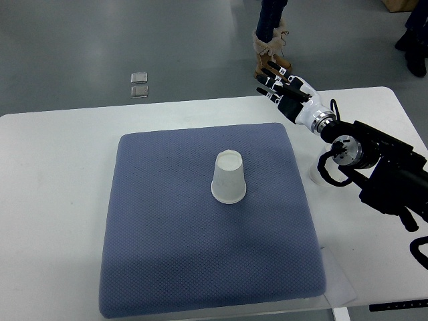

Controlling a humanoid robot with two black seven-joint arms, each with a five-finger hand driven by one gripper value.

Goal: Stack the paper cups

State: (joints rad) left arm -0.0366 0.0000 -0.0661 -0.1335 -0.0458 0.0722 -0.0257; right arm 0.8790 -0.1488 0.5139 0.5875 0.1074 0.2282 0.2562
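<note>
Blue mat point(200, 254) covers the bench point(53, 200) w/ one paper cup point(229, 177) upside down mid-mat. Right hand point(281, 85) hovers past the far-right corner, fingers straight, empty; approach from above, grip the cup's sides lightly, don't crush.

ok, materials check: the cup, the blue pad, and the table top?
Paper cup: looks like white paper, matte, thin rolled rim, standing upside down. Blue pad: looks like woven or knitted fabric over soft padding, judging by the dotted mesh texture and rounded edges. Table: smooth white top, slight sheen; laminate or painted board, can't tell which.
</note>
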